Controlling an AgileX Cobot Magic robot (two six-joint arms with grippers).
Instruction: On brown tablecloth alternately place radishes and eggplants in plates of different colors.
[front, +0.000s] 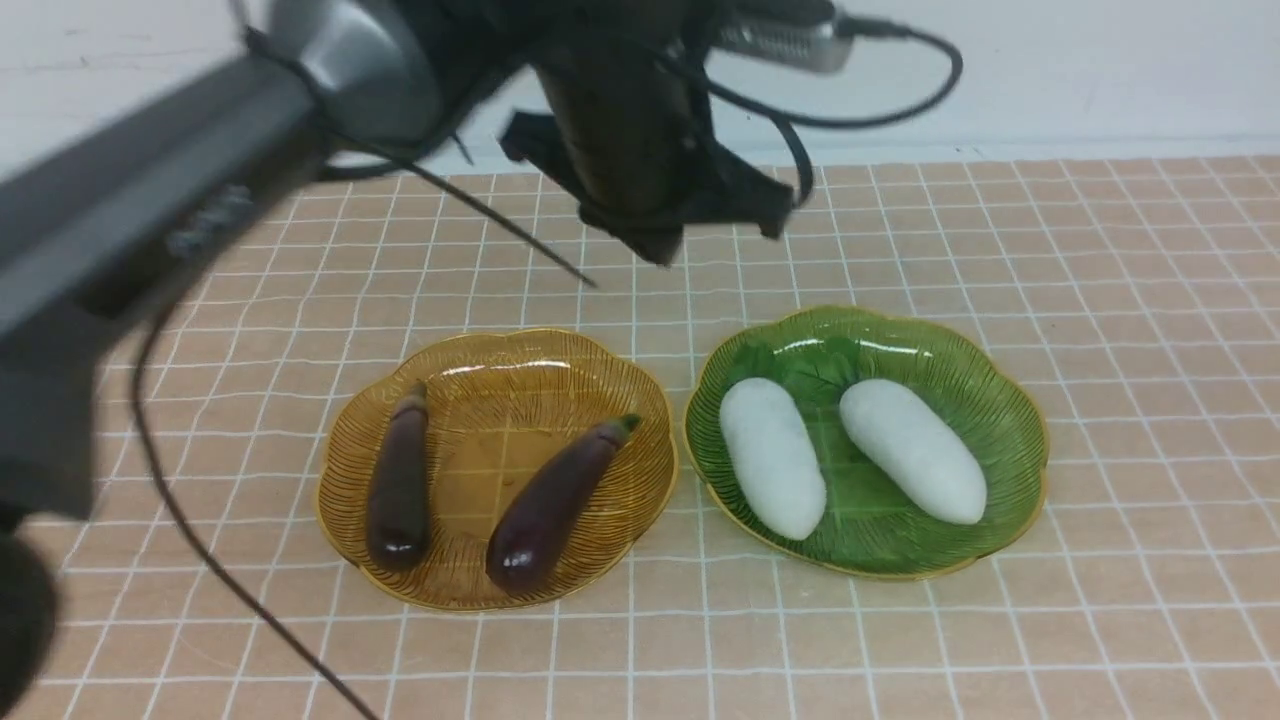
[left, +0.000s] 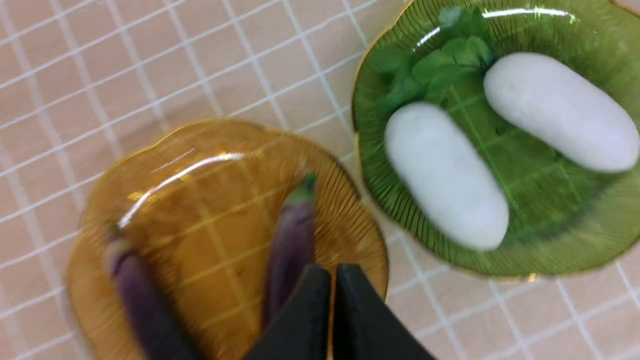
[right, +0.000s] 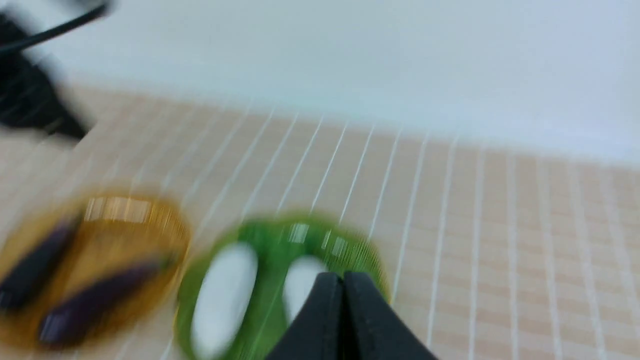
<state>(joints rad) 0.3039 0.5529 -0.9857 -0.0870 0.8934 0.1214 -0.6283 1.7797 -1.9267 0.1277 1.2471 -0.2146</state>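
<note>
**Brown tablecloth** (front: 1100, 300): tan cloth with a white grid, spread over the whole worktop. It carries every item below.

**Left arm** (front: 150, 230): enters from the robot's left and ends raised, clear of both plates. The left jaws are pressed together with nothing between them. Their wrist view looks down past the tips onto the amber plate.

**Right jaws**: absent from the front view. In their own blurred wrist view they are together and empty, held high, with the green plate below them.

**Amber plate** (front: 480, 440): on the robot's left, just beside the green plate.

**Green plate** (front: 1000, 420): on the robot's right.

**Left eggplant** (front: 398, 490): lies in the amber plate. Its long axis runs nearly straight away from the robot, stem cap at the far end.

**Right eggplant** (front: 560, 500): lies in the same plate, apart from its fellow. Its axis slants so that the stem cap points far and to the right.

**Left radish** (front: 772, 458) and **right radish** (front: 912, 450): side by side in the green plate, not touching. Their leafy tops are at the far end and their bodies slant toward the near right.

**Assessment**: all four pieces sit in plates, sorted by kind, and none lies on the cloth. The placing looks done, so the coming move is probably a withdrawal. If a piece had to be regripped, the left arm is nearer the eggplants and the right jaws are nearer the radishes. The jaws would first have to part, then close across each near-to-far axis.
</note>
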